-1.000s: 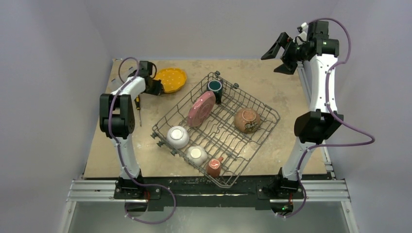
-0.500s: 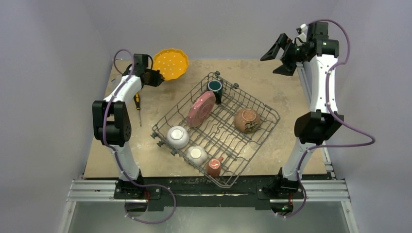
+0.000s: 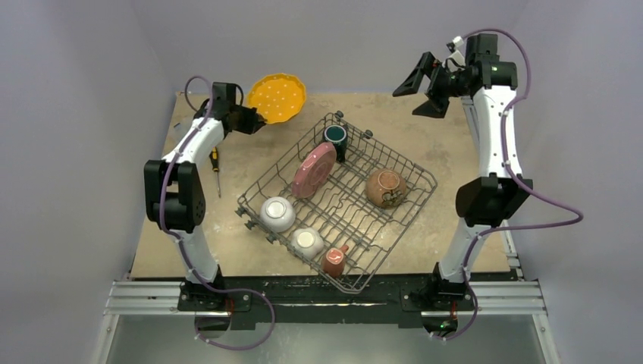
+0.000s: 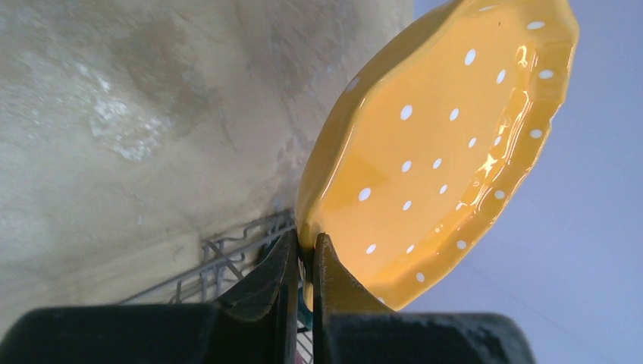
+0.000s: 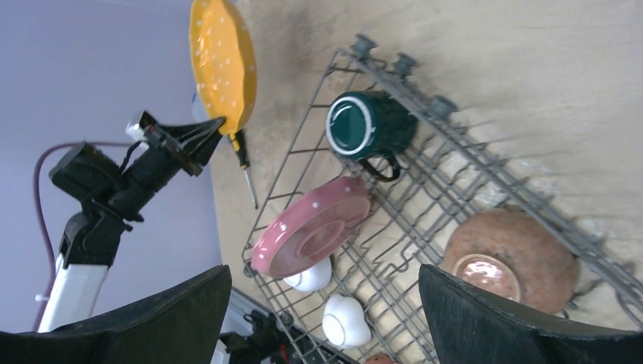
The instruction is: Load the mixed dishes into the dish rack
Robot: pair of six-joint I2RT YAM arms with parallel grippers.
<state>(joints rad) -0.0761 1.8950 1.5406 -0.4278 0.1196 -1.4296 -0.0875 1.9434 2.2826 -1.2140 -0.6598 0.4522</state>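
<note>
My left gripper (image 3: pixel 256 120) is shut on the rim of the yellow plate (image 3: pixel 280 98), holding it tilted in the air above the table's far left, beyond the grey wire dish rack (image 3: pixel 413 208). In the left wrist view my gripper (image 4: pixel 305 262) pinches the yellow plate's (image 4: pixel 440 144) edge. The rack holds the pink dotted plate (image 3: pixel 314 170) on edge, the dark teal mug (image 3: pixel 335 139), the brown bowl (image 3: pixel 386 187), the white bowl (image 3: pixel 277 213), the small bowl (image 3: pixel 306 242) and the red-and-white mug (image 3: pixel 334 260). My right gripper (image 3: pixel 421 86) is open and empty, high above the far right.
A screwdriver (image 3: pixel 215 168) lies on the table left of the rack, also in the right wrist view (image 5: pixel 244 163). Purple-grey walls enclose the table on three sides. The clear plastic box is partly in view, behind my left arm.
My left gripper lifted the yellow plate off the table and carried it up and to the right. My right gripper shifted left, staying open.
</note>
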